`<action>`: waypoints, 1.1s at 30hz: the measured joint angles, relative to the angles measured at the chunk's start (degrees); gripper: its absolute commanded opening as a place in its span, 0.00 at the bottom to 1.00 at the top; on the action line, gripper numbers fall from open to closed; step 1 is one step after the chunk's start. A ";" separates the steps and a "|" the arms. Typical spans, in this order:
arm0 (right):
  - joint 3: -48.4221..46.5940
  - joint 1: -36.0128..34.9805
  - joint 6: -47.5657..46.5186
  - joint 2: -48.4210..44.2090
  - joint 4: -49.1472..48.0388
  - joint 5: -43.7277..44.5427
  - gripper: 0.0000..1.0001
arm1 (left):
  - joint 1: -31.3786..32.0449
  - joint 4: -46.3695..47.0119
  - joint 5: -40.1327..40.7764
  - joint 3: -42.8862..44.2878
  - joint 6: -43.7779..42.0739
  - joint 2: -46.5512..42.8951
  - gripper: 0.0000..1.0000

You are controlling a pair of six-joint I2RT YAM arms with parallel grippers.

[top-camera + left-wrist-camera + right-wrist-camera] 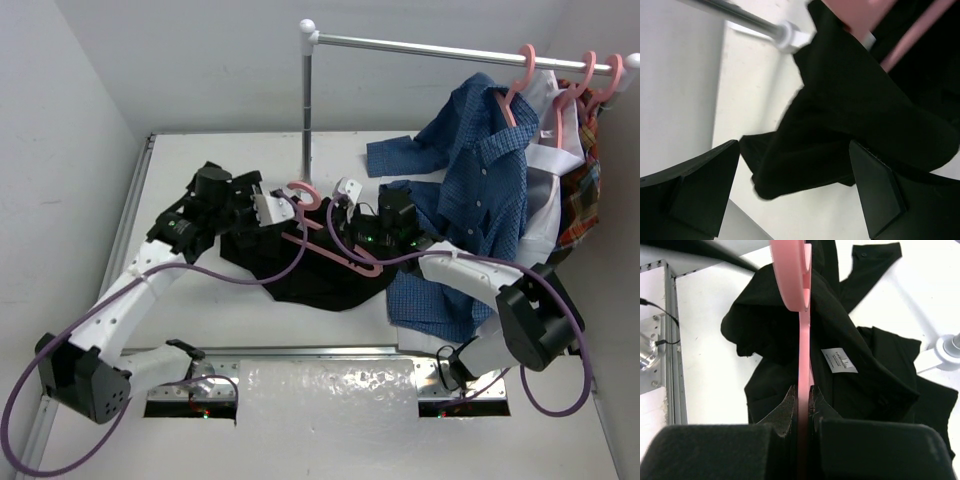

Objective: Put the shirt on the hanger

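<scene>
The black shirt [300, 278] lies crumpled on the white table, its white neck label [839, 360] facing up. A salmon-pink hanger [335, 250] lies across it, hook [303, 193] toward the rack post. My right gripper [343, 212] is shut on the hanger's shoulder arm, both jaws pressed flat against the pink plastic [803, 395]. My left gripper [280, 208] stands wide open just left of the hook, holding nothing. In the left wrist view its gap [792, 150] sits over a fold of the shirt [850, 100], with a pink hanger bar [920, 30] beyond.
A metal rack post [307, 100] rises behind the shirt and carries a rail [420, 42]. On the rail hang more pink hangers [520, 75], a blue button-up shirt [480, 170] draping onto the table, and a plaid garment [585, 200]. A clear sheet [325, 385] lies at the near edge.
</scene>
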State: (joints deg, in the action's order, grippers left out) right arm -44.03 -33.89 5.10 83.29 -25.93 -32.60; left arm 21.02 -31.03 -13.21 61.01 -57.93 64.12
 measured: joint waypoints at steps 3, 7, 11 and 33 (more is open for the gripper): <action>0.00 0.00 -0.74 -0.39 0.31 -1.16 0.00 | -0.04 -0.76 -0.39 -1.38 -3.82 2.36 0.90; 0.00 0.00 -1.73 -0.42 0.50 -3.04 0.00 | -0.28 0.92 -1.11 -1.40 -5.49 3.93 0.86; 0.00 0.02 -2.62 -0.46 0.50 -4.76 0.00 | -0.87 2.03 -2.75 -1.51 -5.68 5.31 0.61; -0.24 3.52 -0.68 -7.69 2.64 -1.31 0.91 | -4.72 -1.86 -8.46 -9.49 -7.17 1.38 0.00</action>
State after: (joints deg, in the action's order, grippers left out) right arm -44.27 -30.37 4.43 75.59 -23.29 -33.91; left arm 16.29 -32.88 -21.67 51.53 -65.10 65.49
